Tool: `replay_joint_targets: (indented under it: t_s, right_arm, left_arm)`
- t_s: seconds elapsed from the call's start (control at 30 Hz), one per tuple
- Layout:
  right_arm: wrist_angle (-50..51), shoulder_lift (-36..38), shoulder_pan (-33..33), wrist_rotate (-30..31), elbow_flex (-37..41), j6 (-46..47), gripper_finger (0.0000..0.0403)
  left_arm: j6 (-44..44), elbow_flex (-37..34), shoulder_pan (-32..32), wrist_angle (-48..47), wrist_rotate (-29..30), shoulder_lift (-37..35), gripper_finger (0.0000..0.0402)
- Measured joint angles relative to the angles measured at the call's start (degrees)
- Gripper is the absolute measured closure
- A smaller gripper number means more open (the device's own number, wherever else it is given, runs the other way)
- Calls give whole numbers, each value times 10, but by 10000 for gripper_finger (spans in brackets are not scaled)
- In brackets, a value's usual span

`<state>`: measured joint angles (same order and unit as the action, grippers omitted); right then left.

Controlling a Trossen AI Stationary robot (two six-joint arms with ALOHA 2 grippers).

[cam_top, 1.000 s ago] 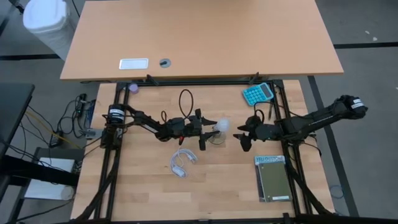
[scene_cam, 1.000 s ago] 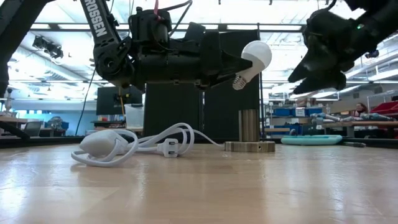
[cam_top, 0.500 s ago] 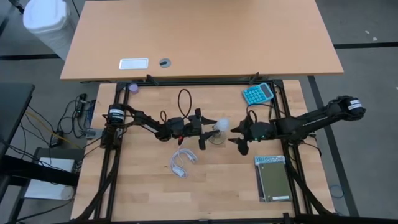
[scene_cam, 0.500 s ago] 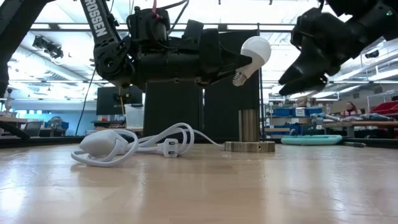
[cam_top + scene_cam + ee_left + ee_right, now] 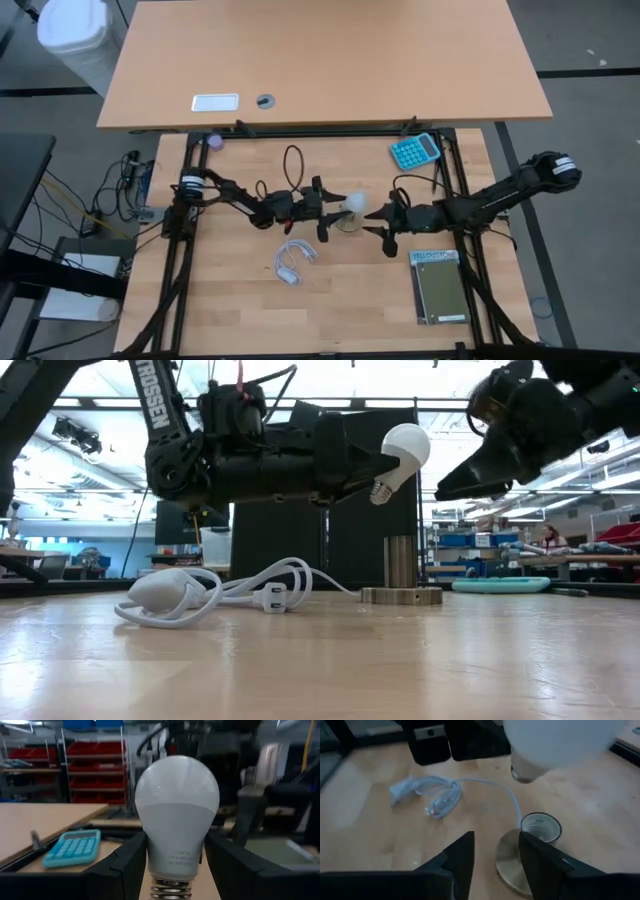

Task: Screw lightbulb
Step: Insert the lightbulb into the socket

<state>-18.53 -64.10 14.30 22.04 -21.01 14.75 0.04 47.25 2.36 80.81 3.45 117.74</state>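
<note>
left gripper (image 5: 335, 210) is clamped on the lightbulb (image 5: 355, 203), held above the socket (image 5: 401, 594). right gripper (image 5: 376, 226), jaws apart, sits just beside the lightbulb.

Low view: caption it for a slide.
Left tool holds the bulb tilted above the socket; open right tool beside it.

Overhead camera looks straight down; a worktop-level (image 5: 320, 660) camera faces the room; 2 wrist cameras sit close, all 4 sharing the lightbulb (image 5: 357, 203).
</note>
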Motion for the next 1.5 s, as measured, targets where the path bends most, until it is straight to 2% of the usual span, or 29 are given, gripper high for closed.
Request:
replay_joint_targets:
  t_s: [0.1, 0.23, 0.43, 0.63, 0.9, 1.23, 1.5]
  right_arm:
    - [-91, 0, 2, 0, 53, 19, 251]
    - [-176, -4, -3, 7, 90, 31, 248]
    - [-175, -5, -36, 4, 90, 28, 229]
    - [-184, -5, -80, -90, 89, 27, 194]
    - [-198, -5, -104, -114, 89, 6, 161]
    - [-147, -6, -112, -133, 53, -15, 160]
    - [-130, -5, -115, -144, 39, -15, 161]
  left_arm:
    - [-5, 1, 0, 50, -1, 38, 200]
    - [-2, 5, 0, 47, 1, 46, 200]
    - [24, 23, 5, 17, 16, 45, 200]
    - [27, 46, 13, -25, 10, 45, 200]
    - [34, 61, 14, -63, 3, 46, 200]
    - [34, 61, 14, -66, 8, 45, 200]
    - [27, 61, 13, -109, 3, 46, 200]
